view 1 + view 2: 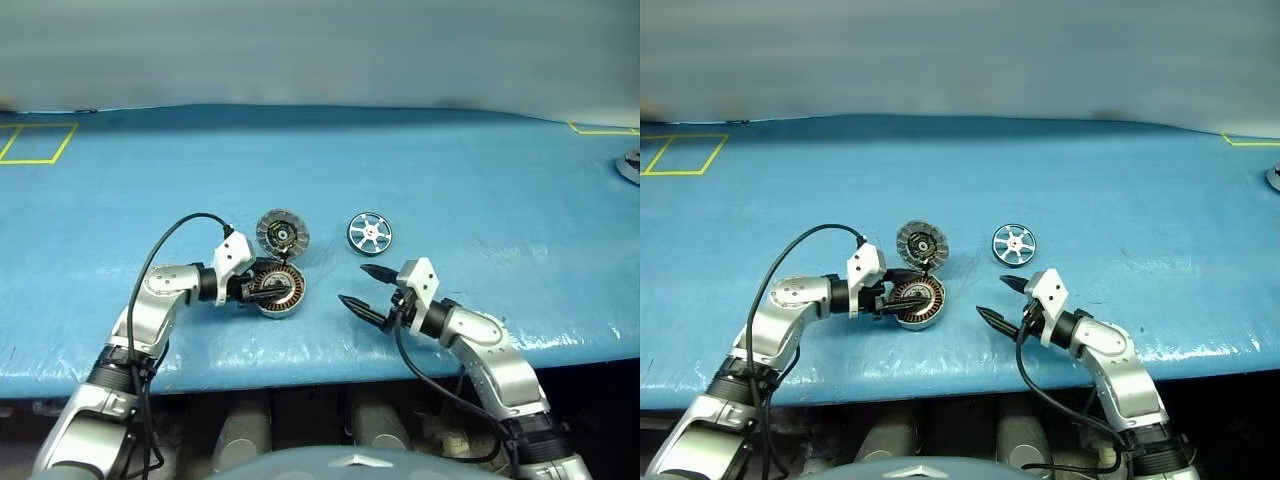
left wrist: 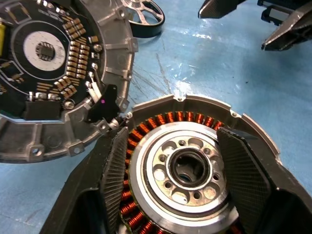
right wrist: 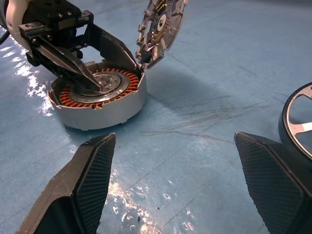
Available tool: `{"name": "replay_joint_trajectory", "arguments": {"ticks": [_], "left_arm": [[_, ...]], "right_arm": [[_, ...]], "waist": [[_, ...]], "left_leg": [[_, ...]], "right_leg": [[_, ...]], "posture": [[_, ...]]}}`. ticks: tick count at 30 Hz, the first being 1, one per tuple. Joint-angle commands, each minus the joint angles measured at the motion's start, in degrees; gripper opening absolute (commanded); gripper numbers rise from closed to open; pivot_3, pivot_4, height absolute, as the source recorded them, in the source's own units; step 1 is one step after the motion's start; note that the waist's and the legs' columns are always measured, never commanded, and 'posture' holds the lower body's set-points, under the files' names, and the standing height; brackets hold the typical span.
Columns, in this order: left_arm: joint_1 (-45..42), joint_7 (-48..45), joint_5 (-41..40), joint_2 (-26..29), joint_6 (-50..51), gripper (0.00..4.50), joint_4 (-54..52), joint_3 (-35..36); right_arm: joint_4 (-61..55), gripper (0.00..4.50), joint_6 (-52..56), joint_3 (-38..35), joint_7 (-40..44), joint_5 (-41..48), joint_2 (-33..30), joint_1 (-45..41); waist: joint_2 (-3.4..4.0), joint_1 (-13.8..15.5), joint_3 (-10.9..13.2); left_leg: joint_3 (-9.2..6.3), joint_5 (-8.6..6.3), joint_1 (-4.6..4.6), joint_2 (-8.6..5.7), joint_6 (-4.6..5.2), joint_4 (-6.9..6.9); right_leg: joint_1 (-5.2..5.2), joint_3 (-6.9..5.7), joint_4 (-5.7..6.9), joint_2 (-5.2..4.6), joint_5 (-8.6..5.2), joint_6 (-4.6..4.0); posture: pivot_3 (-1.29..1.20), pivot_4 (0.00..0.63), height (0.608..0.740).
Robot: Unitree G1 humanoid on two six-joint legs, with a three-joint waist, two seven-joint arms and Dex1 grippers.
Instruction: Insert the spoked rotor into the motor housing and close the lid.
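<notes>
Motor housing (image 1: 279,289) low and left of centre on the blue worktop (image 1: 480,180); lid (image 1: 282,232) hinged open, standing just behind it; spoked rotor (image 1: 369,233) well apart, right of centre. Left tool (image 1: 262,288) spread over the windings, pinching nothing; right tool (image 1: 362,288) spread wide, empty. Risk: left fingers (image 2: 115,170) over the bore may block insertion; rotor could tilt and jam.

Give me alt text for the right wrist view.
The left gripper reaches over the open motor housing on the blue table, its jaws spread across the copper windings. The lid stands tilted up at the housing's far edge. The right gripper waits open in the foreground, the spoked rotor beside it.
</notes>
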Motion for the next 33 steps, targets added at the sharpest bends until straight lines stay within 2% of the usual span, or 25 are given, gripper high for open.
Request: {"name": "replay_joint_trajectory", "arguments": {"ticks": [1, 4, 6, 8, 14, 33], "left_arm": [[0.11, -0.56, -4.53, -0.95, 1.21, 2.94, -3.88, 3.09], [0.11, -0.36, -5.59, -0.96, 2.33, 2.94, -4.5, 3.51], [0.23, -0.77, -5.88, -0.67, 3.12, 2.56, -4.48, 3.41], [0.39, -1.16, -5.92, -0.46, 3.62, 2.03, -4.61, 3.41], [0.54, -1.46, -4.72, 0.27, 3.76, 0.02, -4.18, 2.62], [0.36, -2.93, 0.93, 0.81, 3.16, 0.02, -0.3, -2.48]], "right_arm": [[-0.54, 4.12, -1.55, -0.15, 0.56, 0.27, -0.15, -0.83], [-0.21, 4.12, -1.78, 0.01, 0.56, 0.25, -0.18, -1.1], [-0.09, 4.12, -1.89, 0.07, 0.55, 0.3, -0.14, -1.24], [0.0, 4.12, -1.97, 0.12, 0.54, 0.28, -0.11, -1.33], [-0.29, 4.12, -1.76, 0.23, 0.28, 0.17, -0.1, -1.25], [-0.25, 4.12, -1.56, 0.02, -0.98, -0.45, 0.14, -1.75]], "waist": [[0.0, 0.02, 0.0], [0.0, -0.01, 0.0], [0.0, -0.01, 0.0], [0.0, -0.01, 0.0], [0.0, 0.0, 0.0], [0.0, -0.01, -0.01]], "left_leg": [[0.0, 0.0, 0.0, 0.0, 0.0, 0.0], [0.0, 0.0, 0.0, 0.0, 0.0, 0.0], [0.0, 0.0, 0.01, 0.0, 0.0, 0.0], [0.0, 0.0, 0.01, 0.0, 0.0, 0.01], [0.0, 0.0, 0.01, -0.01, 0.0, 0.02], [0.0, 0.0, 0.03, -0.01, 0.0, 0.05]], "right_leg": [[0.0, 0.0, 0.0, 0.0, 0.0, 0.0], [0.0, 0.0, 0.0, 0.0, 0.0, 0.01], [0.01, 0.0, 0.01, 0.0, 0.0, 0.01], [0.02, 0.0, 0.01, 0.0, 0.0, 0.01], [0.02, 0.0, 0.01, 0.0, 0.01, 0.01], [0.04, 0.01, 0.03, 0.0, 0.01, 0.01]], "posture": [[0.0, 0.15, 0.74], [0.0, 0.15, 0.74], [0.0, 0.15, 0.74], [0.0, 0.15, 0.74], [0.0, 0.15, 0.74], [0.0, 0.15, 0.74]]}}
